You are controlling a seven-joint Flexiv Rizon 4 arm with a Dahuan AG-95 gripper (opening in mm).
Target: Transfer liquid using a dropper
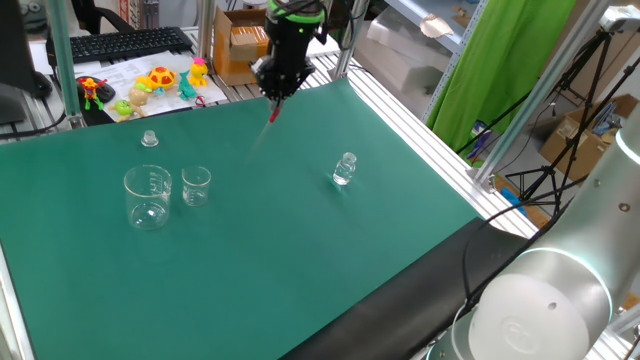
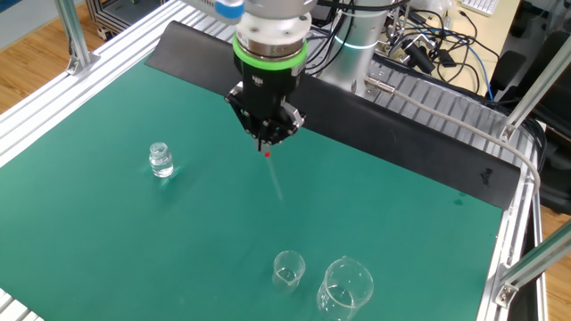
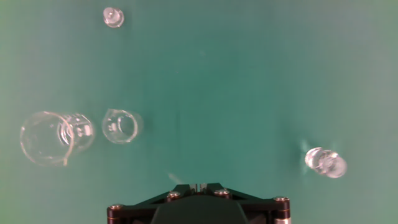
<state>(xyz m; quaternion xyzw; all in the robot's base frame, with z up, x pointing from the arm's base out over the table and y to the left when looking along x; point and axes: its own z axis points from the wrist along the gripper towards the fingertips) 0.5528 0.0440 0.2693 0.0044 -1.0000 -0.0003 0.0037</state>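
One fixed view: we see the pincer (image 1: 277,95) holding the dropper (image 1: 272,113) aloft; drawing and releasing liquid at the beakers (image 1: 196,186) remain.

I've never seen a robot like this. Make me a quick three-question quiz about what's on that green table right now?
1. True or false: the dropper is lying flat on the green mat.
2. How many open glass beakers stand on the mat?
3. Which sits nearer the small beaker: A) the large beaker, or B) the small bottle?

Key:
1. False. It hangs from the gripper, red bulb pinched between the fingers.
2. Two.
3. A.
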